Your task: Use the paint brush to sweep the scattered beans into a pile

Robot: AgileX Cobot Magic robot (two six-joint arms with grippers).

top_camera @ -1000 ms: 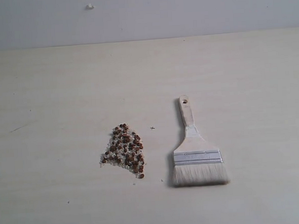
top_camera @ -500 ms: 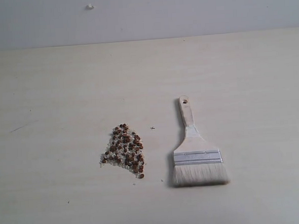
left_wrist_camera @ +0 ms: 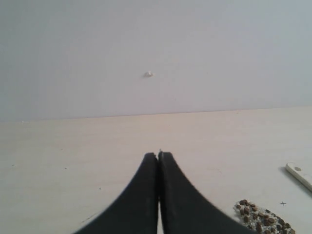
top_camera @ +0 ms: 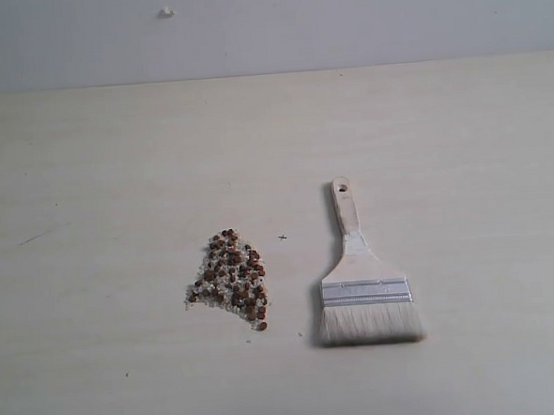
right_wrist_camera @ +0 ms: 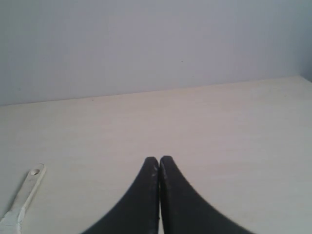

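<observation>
The beans (top_camera: 231,280) lie bunched in a loose heap on the pale table (top_camera: 105,171), a little left of centre in the exterior view. Near them on the right, apart, the paint brush (top_camera: 365,292) lies flat, its handle pointing toward the wall. The left gripper (left_wrist_camera: 158,155) and the right gripper (right_wrist_camera: 159,158) hover above the table, jaws pressed together and empty.

Of the robot only the matte black left gripper (left_wrist_camera: 158,157) and the matching matte black right gripper (right_wrist_camera: 159,159) show, each a pair of smooth, plain-surfaced fingers (left_wrist_camera: 139,200), broad at the base and sweeping in a concave curve up to slim, rounded tips.
</observation>
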